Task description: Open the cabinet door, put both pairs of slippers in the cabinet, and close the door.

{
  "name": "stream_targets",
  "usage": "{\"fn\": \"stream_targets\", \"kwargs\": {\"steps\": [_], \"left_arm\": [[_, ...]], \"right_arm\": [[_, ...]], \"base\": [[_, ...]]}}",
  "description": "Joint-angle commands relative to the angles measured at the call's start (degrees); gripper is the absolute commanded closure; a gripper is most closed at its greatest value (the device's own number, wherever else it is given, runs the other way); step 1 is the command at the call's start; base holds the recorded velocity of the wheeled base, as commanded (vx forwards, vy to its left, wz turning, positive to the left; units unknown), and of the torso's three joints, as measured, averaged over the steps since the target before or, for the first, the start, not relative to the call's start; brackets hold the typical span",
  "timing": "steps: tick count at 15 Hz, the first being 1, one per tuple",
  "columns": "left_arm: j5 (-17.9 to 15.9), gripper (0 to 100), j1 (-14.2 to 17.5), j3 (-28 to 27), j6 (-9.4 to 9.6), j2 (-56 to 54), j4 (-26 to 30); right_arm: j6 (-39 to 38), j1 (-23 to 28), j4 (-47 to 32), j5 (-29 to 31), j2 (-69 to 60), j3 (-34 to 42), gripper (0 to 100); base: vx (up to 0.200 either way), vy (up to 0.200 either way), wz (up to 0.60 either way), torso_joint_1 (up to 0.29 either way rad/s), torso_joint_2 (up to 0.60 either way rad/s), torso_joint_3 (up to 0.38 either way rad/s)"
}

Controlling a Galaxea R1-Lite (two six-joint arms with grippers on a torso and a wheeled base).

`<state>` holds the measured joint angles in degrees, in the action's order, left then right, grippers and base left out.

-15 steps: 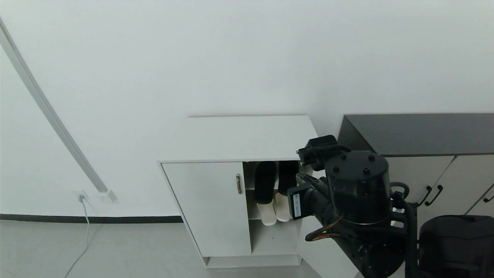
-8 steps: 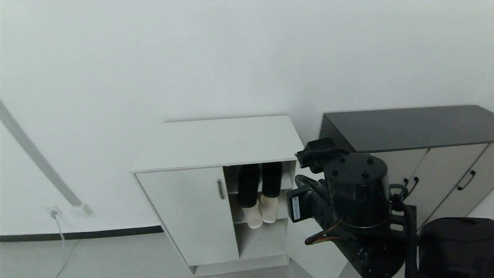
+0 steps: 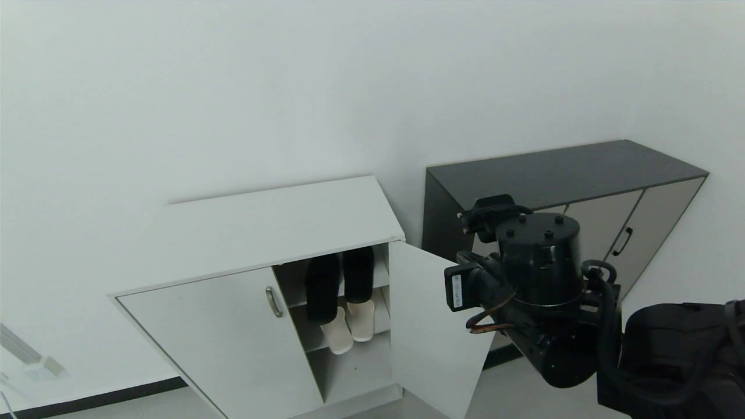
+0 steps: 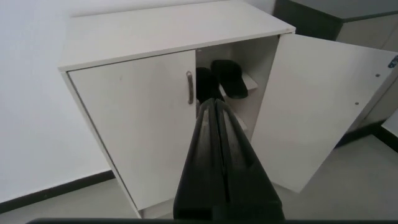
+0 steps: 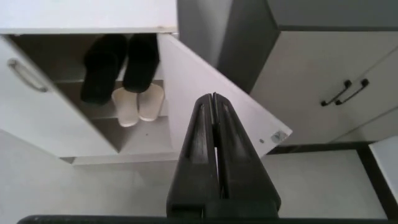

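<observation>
Where door (image 3: 433,326) hangs open, black slippers (image 3: 323,291) partly cover white slippers (image 3: 337,337)

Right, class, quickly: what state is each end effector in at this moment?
Left end effector: closed, holding nothing.
Right end effector: closed, holding nothing.

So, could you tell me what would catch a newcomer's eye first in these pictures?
The white cabinet by the wall stands with its right door swung wide open. Inside, a black pair of slippers sits on the upper shelf with a white pair just below. A dark-topped cabinet stands to its right.
</observation>
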<state>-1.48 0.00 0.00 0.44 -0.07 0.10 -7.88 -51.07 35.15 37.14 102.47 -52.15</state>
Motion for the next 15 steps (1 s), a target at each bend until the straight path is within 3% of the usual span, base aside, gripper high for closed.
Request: {"fn": "stream_targets", "kwargs": {"steps": [1, 9, 15], "left_arm": [[0.0, 100, 0.0, 0.0, 0.00, 0.1, 0.0], [0.0, 100, -0.1, 0.0, 0.00, 0.1, 0.0], [0.0, 100, 0.0, 0.0, 0.00, 0.1, 0.0]], "right_arm": [[-0.1, 1.9, 0.0, -0.8, 0.5, -0.9, 100], [-0.7, 11.0, 0.1, -5.4, 4.9, -4.7, 100], [-0.7, 17.6, 0.1, -9.0, 11.2, -10.5, 100]], "base": [[0.000, 0.000, 0.00, 0.000, 0.00, 0.000], [-0.175, 0.000, 0.00, 0.008, 0.00, 0.000], [0.000, 0.000, 0.00, 0.000, 0.00, 0.000]]}}
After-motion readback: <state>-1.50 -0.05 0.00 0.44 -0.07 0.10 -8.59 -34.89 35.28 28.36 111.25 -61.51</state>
